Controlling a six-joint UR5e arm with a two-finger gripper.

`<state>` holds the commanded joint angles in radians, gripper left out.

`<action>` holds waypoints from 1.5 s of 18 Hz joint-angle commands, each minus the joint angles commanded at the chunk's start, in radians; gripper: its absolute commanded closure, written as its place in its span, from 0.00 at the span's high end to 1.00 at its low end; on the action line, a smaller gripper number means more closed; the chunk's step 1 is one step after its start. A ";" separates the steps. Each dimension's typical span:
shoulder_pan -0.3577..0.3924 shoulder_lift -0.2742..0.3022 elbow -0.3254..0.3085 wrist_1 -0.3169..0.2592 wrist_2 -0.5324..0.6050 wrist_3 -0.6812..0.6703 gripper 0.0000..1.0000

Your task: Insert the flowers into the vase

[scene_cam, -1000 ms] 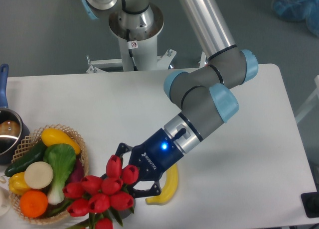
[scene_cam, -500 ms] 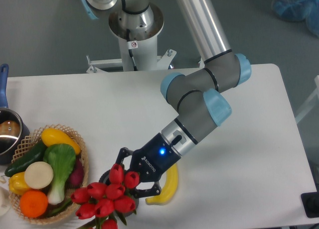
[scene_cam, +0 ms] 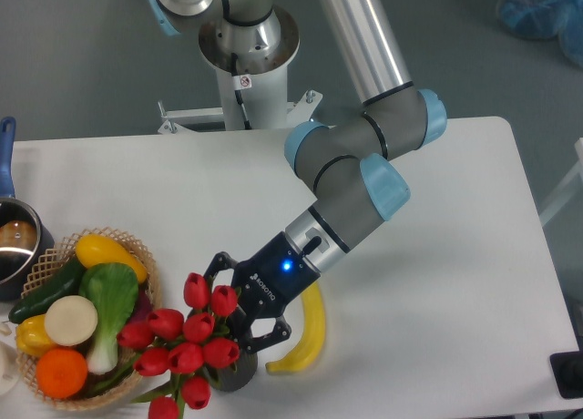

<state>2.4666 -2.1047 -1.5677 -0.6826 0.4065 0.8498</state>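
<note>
At lower centre, the end effector (scene_cam: pixel 230 326) is clamped on the flowers (scene_cam: pixel 187 342), directly over the vase (scene_cam: pixel 234 374); a banana (scene_cam: pixel 303 337) lies just right

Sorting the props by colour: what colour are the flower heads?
Red; the flowers show clearly in the fixed camera view.

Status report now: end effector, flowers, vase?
End effector behind tulips, grip hidden. Tulips over vase, mouth covered. Banana and basket close by.
</note>
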 joint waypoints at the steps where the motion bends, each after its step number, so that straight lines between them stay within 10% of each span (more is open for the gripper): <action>1: 0.002 0.002 -0.006 0.000 0.000 0.000 0.98; 13: 0.135 0.118 -0.155 -0.003 0.050 0.060 1.00; 27: 0.277 0.195 -0.166 -0.003 0.647 0.343 1.00</action>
<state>2.7441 -1.9098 -1.7334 -0.6857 1.0536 1.1930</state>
